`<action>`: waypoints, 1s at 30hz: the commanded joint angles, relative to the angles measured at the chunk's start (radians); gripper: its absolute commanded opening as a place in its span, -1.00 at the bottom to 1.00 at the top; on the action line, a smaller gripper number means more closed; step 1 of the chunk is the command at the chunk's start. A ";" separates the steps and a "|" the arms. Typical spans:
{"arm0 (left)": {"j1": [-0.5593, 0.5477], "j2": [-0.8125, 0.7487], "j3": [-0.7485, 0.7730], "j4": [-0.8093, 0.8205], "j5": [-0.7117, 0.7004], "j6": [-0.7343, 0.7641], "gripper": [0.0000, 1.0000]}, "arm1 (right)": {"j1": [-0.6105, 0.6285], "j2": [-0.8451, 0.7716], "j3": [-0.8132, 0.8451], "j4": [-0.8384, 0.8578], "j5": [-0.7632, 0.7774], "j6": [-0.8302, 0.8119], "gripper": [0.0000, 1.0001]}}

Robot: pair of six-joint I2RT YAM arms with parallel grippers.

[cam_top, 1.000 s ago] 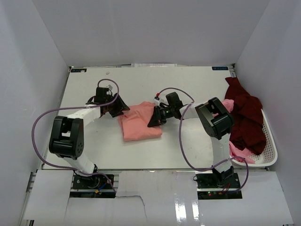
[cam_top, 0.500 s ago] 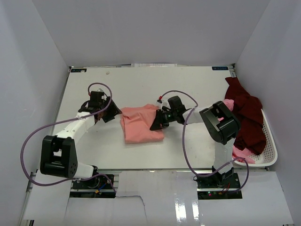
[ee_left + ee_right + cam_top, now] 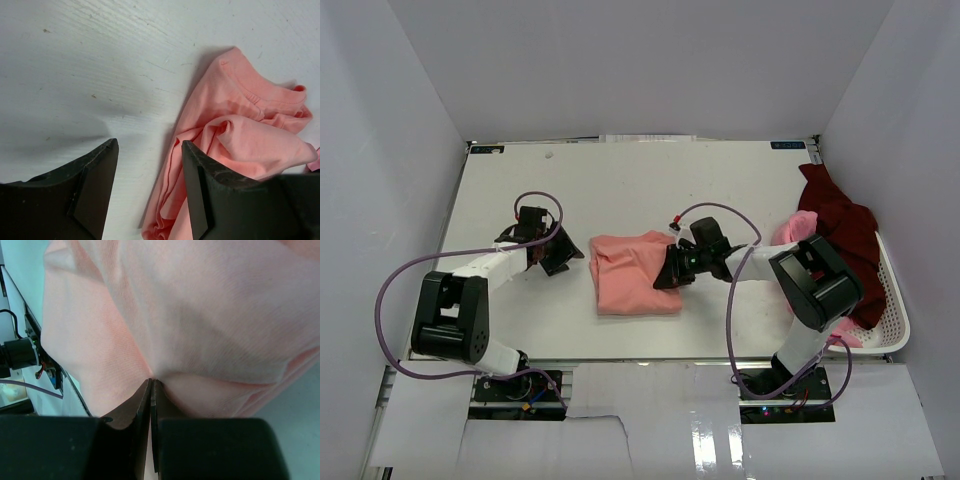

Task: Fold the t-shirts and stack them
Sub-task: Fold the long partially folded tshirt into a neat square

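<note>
A salmon-pink t-shirt (image 3: 632, 272) lies bunched and partly folded on the middle of the white table. My right gripper (image 3: 672, 270) is at its right edge, shut on a pinch of its cloth (image 3: 200, 315); the closed jaws meet at the fabric (image 3: 151, 383). My left gripper (image 3: 560, 258) is open and empty just left of the shirt. Its fingers (image 3: 97, 190) straddle bare table, with the shirt's left edge (image 3: 250, 135) beside the right finger. A dark maroon t-shirt (image 3: 842, 235) and a lighter pink t-shirt (image 3: 804, 222) are heaped at the right.
A white slotted basket (image 3: 896, 300) stands at the table's right edge and holds the maroon and lighter pink shirts. White walls close in the table on the left, back and right. Purple cables loop over both arms.
My right gripper has pulled the salmon-pink shirt right and toward the near edge. My left gripper has moved toward the near edge and now sits a little apart from the shirt's left edge.
</note>
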 commanded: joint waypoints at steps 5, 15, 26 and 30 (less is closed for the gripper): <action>-0.001 -0.090 0.022 0.020 0.143 0.015 0.30 | 0.006 -0.089 -0.004 -0.066 0.020 -0.016 -0.56; -0.001 -0.164 -0.006 0.160 0.263 0.036 0.44 | 0.008 -0.129 0.236 -0.286 0.042 -0.146 0.11; 0.008 -0.040 -0.015 0.344 0.432 -0.011 0.57 | -0.127 -0.054 0.384 -0.415 0.061 -0.214 0.14; 0.006 -0.008 -0.020 0.398 0.465 0.001 0.46 | -0.170 -0.009 0.422 -0.450 0.071 -0.246 0.21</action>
